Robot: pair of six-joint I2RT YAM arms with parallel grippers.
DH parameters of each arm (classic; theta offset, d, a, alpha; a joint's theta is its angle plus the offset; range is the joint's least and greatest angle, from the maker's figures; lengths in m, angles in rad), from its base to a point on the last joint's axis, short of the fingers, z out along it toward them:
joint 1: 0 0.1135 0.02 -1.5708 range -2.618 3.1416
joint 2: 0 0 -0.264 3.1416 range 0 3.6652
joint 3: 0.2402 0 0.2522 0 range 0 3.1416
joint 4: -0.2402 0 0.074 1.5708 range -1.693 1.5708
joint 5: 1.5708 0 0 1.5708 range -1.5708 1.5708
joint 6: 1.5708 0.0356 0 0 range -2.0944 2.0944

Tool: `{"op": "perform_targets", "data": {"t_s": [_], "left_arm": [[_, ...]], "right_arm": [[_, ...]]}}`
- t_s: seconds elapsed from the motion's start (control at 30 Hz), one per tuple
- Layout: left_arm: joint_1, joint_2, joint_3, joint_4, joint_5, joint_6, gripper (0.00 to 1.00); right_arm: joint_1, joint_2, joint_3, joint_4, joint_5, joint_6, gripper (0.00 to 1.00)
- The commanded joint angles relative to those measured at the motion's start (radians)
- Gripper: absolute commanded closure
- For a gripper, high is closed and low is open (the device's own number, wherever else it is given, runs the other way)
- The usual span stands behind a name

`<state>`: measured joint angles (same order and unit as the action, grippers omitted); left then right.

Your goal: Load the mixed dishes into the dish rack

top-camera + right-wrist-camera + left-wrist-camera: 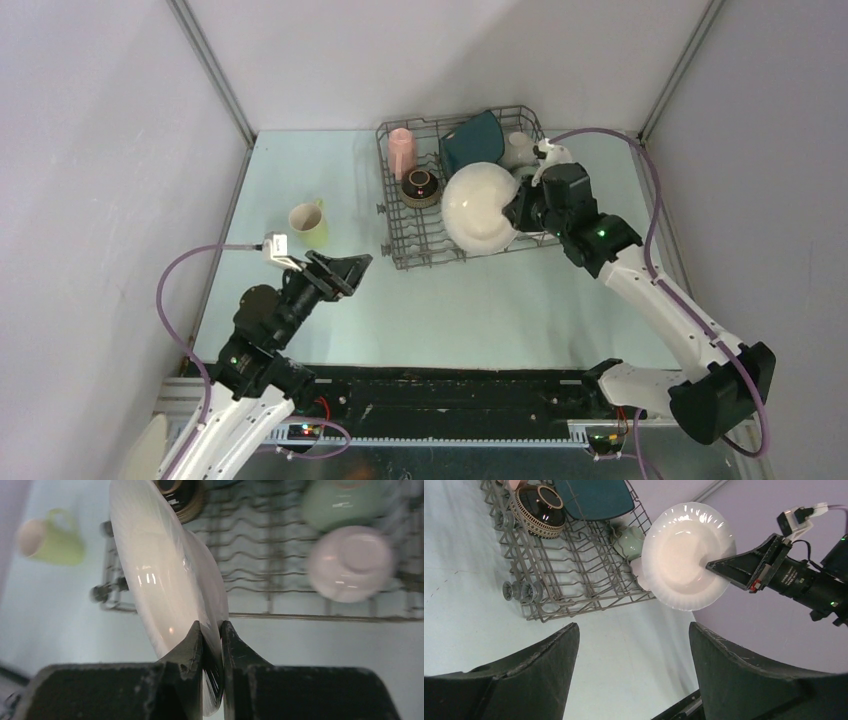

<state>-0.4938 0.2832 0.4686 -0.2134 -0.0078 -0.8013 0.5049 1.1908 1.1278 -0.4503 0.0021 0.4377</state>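
Observation:
My right gripper (517, 212) is shut on the rim of the round white plate (478, 208), holding it on edge above the near right part of the dish rack (400, 240); the plate also shows in the right wrist view (160, 580) and the left wrist view (684, 555). In the rack are a pink mug (402, 150), a brown bowl (420, 186), a dark teal plate (472, 140), a pale green bowl (345, 500) and a pale pink bowl (350, 562). A yellow-green mug (309, 221) stands on the table left of the rack. My left gripper (352, 272) is open and empty.
Grey walls close in the pale table on the left, back and right. A black rail (450, 395) runs along the near edge between the arm bases.

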Motion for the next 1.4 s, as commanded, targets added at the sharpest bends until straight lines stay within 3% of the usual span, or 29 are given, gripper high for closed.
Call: {"op": "perform_targets", "data": {"t_s": [0.0, 0.23, 0.63, 0.83, 0.97, 1.2, 1.33, 1.37], "left_arm": [[0.003, 0.033, 0.021, 0.006, 0.0, 0.042, 0.16], [0.003, 0.066, 0.034, -0.039, -0.019, 0.056, 0.16], [0.003, 0.102, 0.019, -0.12, -0.169, 0.041, 0.16], [0.003, 0.193, 0.003, -0.08, -0.157, 0.044, 0.16], [0.003, 0.301, -0.045, 0.08, -0.181, 0.051, 0.16], [0.012, 0.637, -0.025, 0.33, -0.149, 0.088, 0.13], [0.019, 0.83, 0.068, 0.304, -0.033, 0.117, 0.13], [0.02, 0.865, 0.077, 0.292, -0.019, 0.118, 0.13]], "right_arm": [[0.013, 0.003, 0.082, 0.011, 0.397, -0.03, 1.0], [0.109, 0.116, 0.126, 0.088, 0.701, -0.077, 1.0], [0.164, 0.463, 0.401, 0.053, 0.823, -0.138, 1.0], [0.19, 0.643, 0.496, -0.016, 0.765, -0.099, 1.0], [0.215, 0.768, 0.525, -0.075, 0.71, -0.05, 1.0], [0.206, 0.822, 0.49, -0.108, 0.524, 0.022, 1.0], [0.165, 0.814, 0.466, -0.102, 0.424, 0.031, 0.87], [0.16, 0.81, 0.463, -0.103, 0.416, 0.032, 0.69]]}}
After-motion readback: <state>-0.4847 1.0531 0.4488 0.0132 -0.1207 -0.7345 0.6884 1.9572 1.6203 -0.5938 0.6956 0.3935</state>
